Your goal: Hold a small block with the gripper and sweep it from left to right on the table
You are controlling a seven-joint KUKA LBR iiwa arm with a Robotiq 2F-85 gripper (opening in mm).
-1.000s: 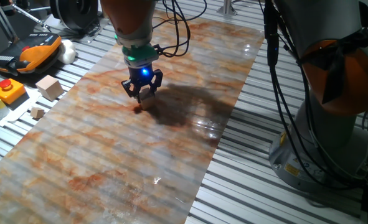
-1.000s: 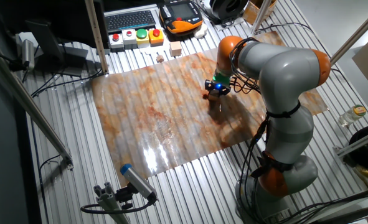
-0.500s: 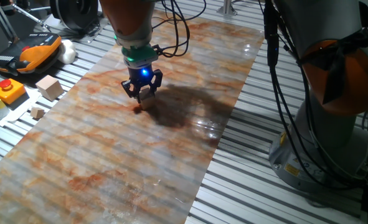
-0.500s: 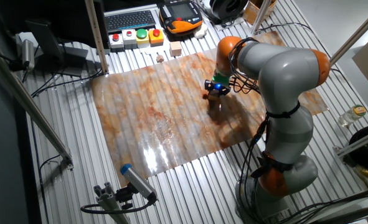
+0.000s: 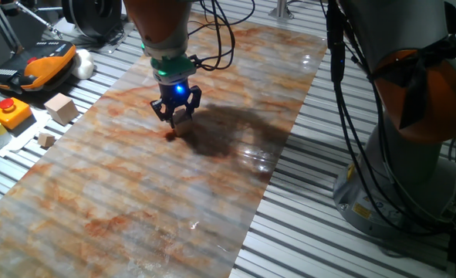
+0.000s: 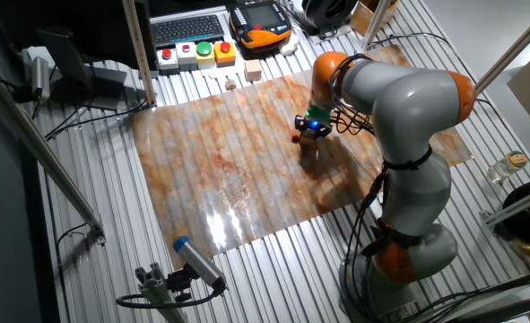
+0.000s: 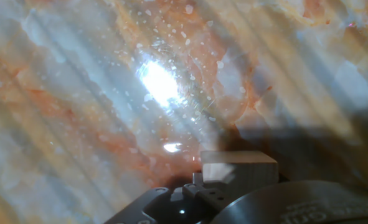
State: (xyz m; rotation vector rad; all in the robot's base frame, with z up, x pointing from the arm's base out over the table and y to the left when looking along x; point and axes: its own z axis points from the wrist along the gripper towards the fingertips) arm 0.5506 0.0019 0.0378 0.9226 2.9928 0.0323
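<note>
The small block (image 5: pixel 170 133) is a small light-brown wooden cube on the marbled sheet (image 5: pixel 119 193), right under the fingertips of my gripper (image 5: pixel 174 122). The black claw, with its blue light and teal ring, points straight down and looks closed on the block, which touches the sheet. In the hand view the block (image 7: pixel 240 167) sits close in at the bottom edge, against dark gripper parts. In the other fixed view the gripper (image 6: pixel 311 132) stands over the right part of the sheet, with the block (image 6: pixel 298 138) at its tips.
A larger pale cube (image 5: pixel 61 107) and a tiny cube (image 5: pixel 46 140) lie off the sheet's left edge. An orange pendant (image 5: pixel 42 66) and button boxes (image 5: pixel 10 112) stand beyond them. The arm's base (image 5: pixel 413 154) and cables are at the right.
</note>
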